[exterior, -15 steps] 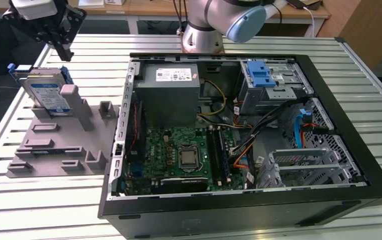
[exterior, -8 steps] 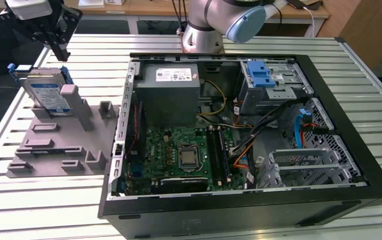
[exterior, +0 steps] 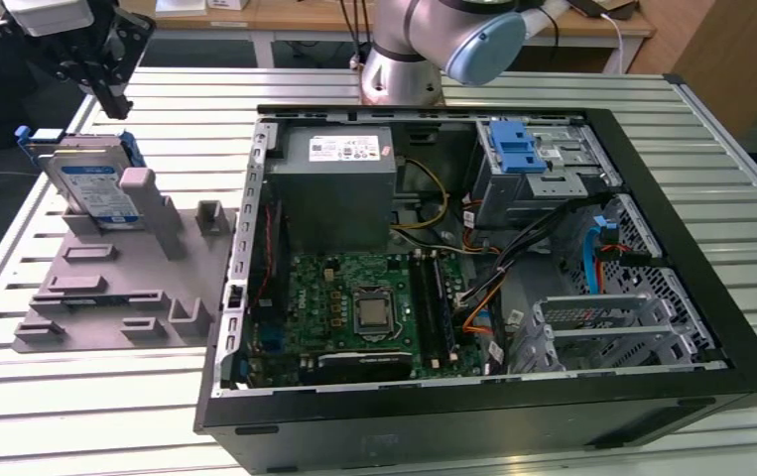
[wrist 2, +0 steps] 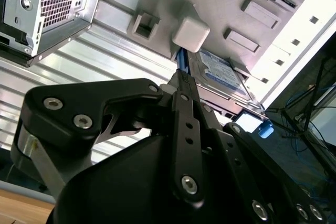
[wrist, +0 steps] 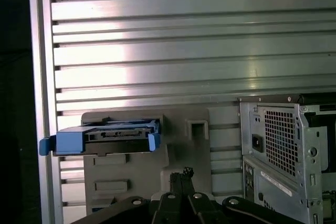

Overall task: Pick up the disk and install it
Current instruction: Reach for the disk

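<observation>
A table [exterior: 695, 139] of ribbed, brushed aluminium slats carries everything. Behind its far edge stand pale wooden benches [exterior: 299, 15]; the arm's grey base [exterior: 398, 74] stands just inside that edge. At the table's middle lies an open black computer case [exterior: 484, 421], showing a green circuit board [exterior: 365, 307] and a grey sheet-metal power-supply box [exterior: 338, 188].

Along the table's edge on the exterior view's left sits a matte grey plastic fixture [exterior: 100, 288] with blocky posts and slots. The disk [exterior: 93, 188], flat silver metal with a white-and-blue label and blue plastic rails, stands on edge in a slot at the fixture's far end.

The black gripper [exterior: 116, 104] hangs above the disk, apart from it. In both wrist views [wrist: 181, 177] [wrist 2: 184, 85] its fingers meet, clenched on nothing.
</observation>
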Tool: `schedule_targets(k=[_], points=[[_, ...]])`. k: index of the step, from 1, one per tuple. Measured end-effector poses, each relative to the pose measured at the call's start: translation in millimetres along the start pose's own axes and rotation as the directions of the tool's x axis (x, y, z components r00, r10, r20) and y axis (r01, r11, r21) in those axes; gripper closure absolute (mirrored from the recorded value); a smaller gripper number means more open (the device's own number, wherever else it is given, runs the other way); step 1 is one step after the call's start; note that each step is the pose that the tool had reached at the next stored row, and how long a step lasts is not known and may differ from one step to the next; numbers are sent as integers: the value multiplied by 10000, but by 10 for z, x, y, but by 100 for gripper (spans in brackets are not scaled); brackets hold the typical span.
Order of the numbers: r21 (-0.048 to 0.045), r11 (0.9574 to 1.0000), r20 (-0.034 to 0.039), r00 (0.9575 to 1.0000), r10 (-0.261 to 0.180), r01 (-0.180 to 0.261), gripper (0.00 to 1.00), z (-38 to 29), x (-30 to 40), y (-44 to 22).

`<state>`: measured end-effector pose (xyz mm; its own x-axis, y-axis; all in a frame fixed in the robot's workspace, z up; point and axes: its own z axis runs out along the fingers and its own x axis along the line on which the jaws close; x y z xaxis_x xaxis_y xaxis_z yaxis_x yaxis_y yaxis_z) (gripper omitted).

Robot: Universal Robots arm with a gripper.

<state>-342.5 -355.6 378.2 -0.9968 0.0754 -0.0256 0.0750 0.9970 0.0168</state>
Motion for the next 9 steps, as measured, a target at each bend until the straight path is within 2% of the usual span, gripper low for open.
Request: schedule_targets(k=[9], points=[[1, 10000, -4, 10000, 2, -2, 89, 4, 107, 42]])
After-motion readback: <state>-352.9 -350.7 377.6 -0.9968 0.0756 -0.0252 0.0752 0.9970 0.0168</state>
